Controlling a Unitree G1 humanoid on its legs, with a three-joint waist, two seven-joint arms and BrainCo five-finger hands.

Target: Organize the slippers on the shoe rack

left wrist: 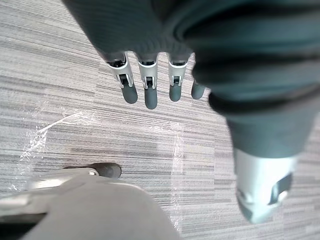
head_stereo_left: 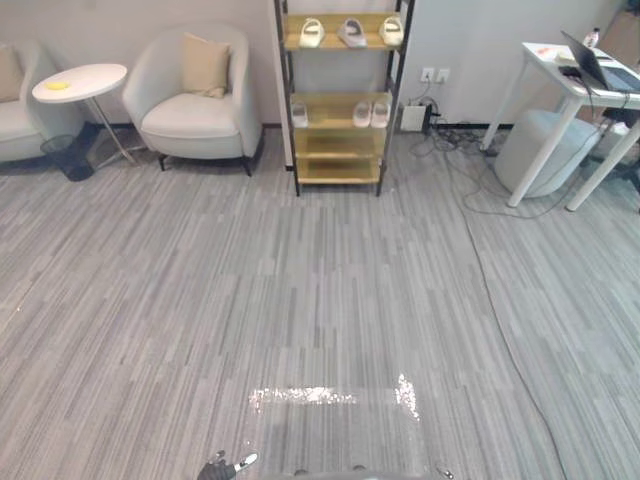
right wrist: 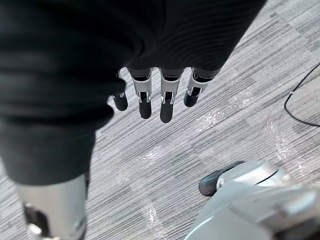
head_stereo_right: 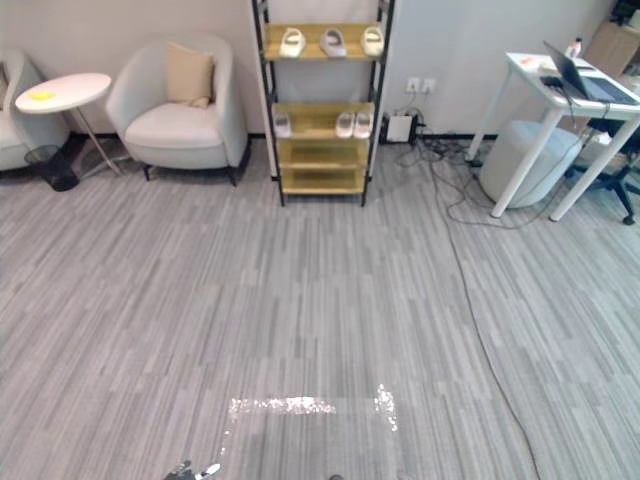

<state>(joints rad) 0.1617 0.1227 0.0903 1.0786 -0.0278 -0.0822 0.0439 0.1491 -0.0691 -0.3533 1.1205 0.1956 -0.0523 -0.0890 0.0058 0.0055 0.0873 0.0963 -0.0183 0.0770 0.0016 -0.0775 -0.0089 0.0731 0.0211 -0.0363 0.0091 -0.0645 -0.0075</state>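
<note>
Far across the carpet, against the back wall, stands the wooden shoe rack with a black frame. Three pale slippers lie on its top shelf. On the second shelf one slipper sits at the left and a pair at the right. The two lower shelves are bare. My left hand hangs over the floor with straight fingers and holds nothing; it peeks in at the bottom edge of the left eye view. My right hand also hangs open and empty above the carpet.
A cream armchair and a round white side table stand left of the rack, with a dark wastebasket beneath. At the right are a white desk, a pale pouf and floor cables. Shiny tape marks the carpet near me.
</note>
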